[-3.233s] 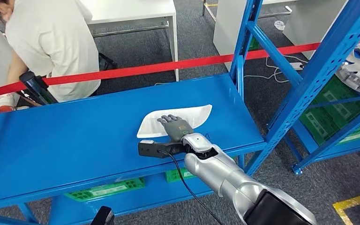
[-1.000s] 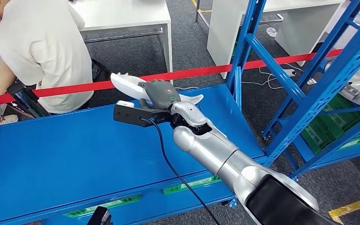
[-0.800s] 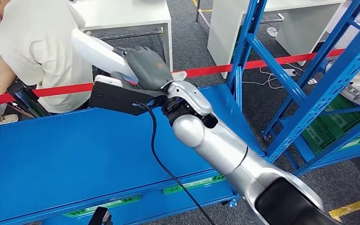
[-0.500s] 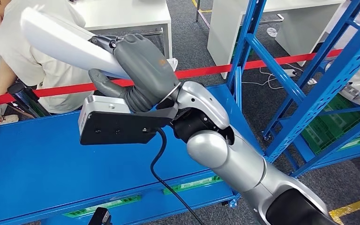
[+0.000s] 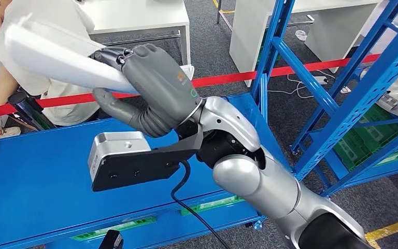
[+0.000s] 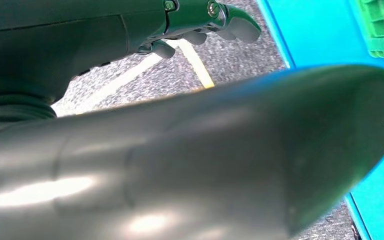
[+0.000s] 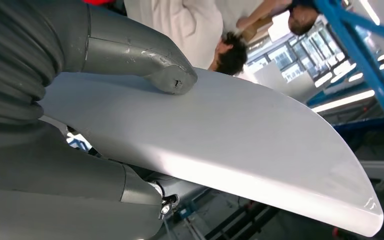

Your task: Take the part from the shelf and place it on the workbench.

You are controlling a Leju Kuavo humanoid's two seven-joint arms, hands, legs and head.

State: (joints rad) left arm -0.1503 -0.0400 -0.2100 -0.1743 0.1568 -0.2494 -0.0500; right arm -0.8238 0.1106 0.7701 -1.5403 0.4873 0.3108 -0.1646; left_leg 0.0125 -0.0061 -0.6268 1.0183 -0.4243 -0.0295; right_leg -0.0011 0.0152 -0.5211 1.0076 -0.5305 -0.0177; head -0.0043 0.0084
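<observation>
The part [image 5: 57, 57] is a long white curved shell, raised well above the blue shelf board [image 5: 31, 176] at the upper left of the head view. My right hand [image 5: 155, 88] grips it around its middle, fingers over the top and thumb underneath. In the right wrist view the thumb [image 7: 145, 55] presses on the part's smooth white face [image 7: 230, 145], which tapers to a point. My left hand [image 6: 180, 150] hangs low beside the shelf edge; its fingers [image 6: 200, 15] are apart from the thumb and hold nothing.
A person in a white shirt [image 5: 46, 21] bends over behind the red tape [image 5: 290, 67], close to the raised part. White tables [image 5: 134, 15] stand beyond. Blue shelf uprights [image 5: 272, 46] rise on the right, with green crates [image 5: 373, 129] behind them.
My right hand has lifted the part off the shelf board and carried it up, left and closer to the camera. The shelf board now lies bare below it.
</observation>
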